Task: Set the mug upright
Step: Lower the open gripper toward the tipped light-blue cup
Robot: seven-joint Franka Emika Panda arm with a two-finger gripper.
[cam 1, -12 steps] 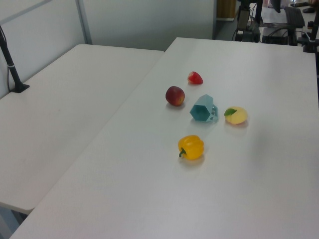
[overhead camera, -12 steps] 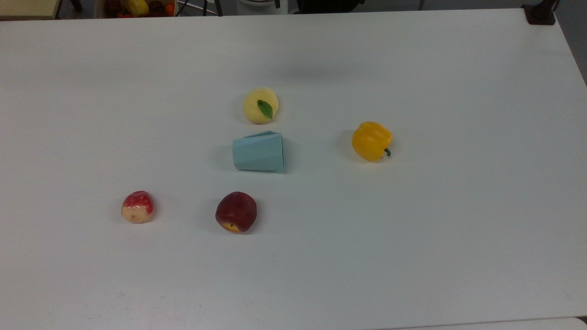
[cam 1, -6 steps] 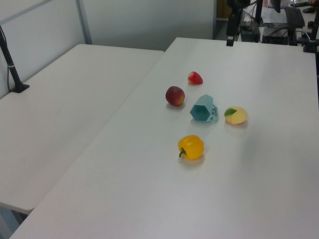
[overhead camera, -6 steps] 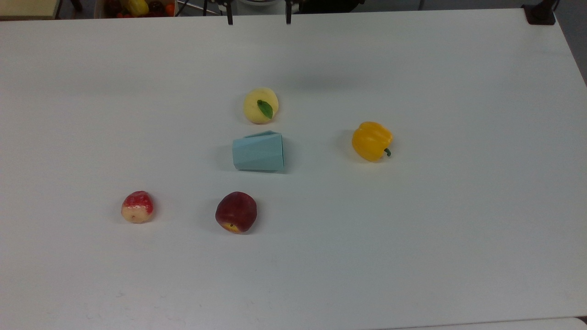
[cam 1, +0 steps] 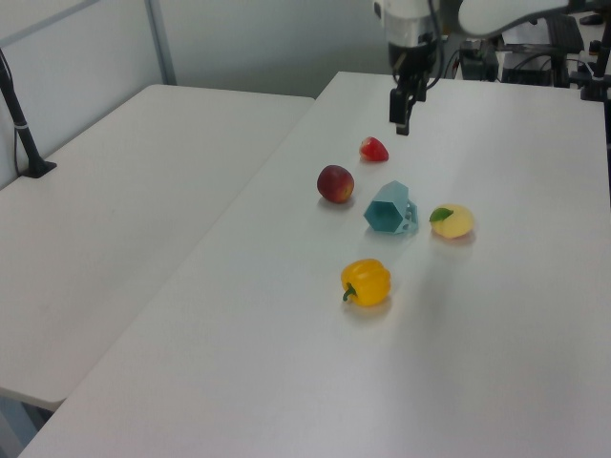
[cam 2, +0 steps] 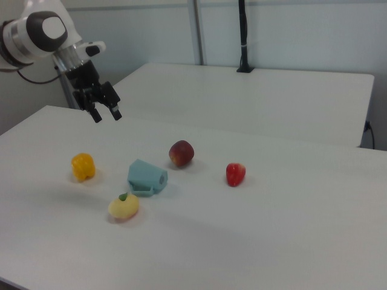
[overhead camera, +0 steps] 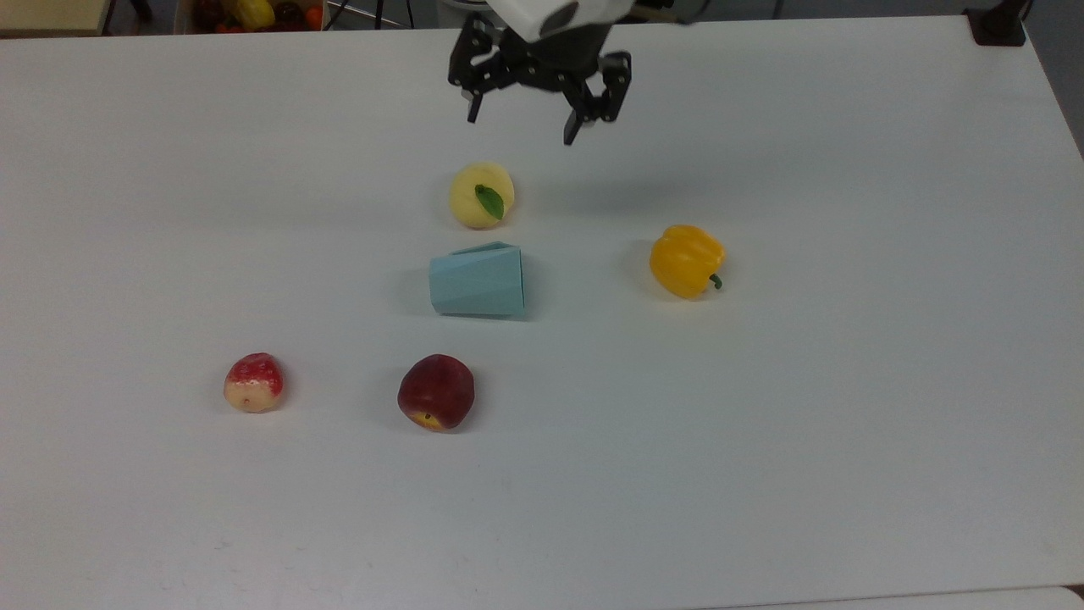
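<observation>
Change noted: the gripper (overhead camera: pixel 522 124), absent a second ago and only two fingertips at the desk's far edge half a second ago, now hangs in the air over the desk (overhead camera: pixel 847 424), jaws spread and holding nothing. The mug (overhead camera: pixel 477 280) has not moved; it lies on its side mid-desk, well apart from the gripper. Judgement: the approach has begun, no grasp yet, the righting wholly undone.

Relative to the mug in the top view: lemon (overhead camera: pixel 481 196) just above, peach (overhead camera: pixel 436 392) below, pepper (overhead camera: pixel 687 260) to the right, strawberry (overhead camera: pixel 253 383) lower left.

View differences: the left view shows the mug's open hexagonal mouth (cam 1: pixel 386 216), which the top view hides. The right view shows the gripper (cam 2: pixel 105 115) raised clear of the desk.
</observation>
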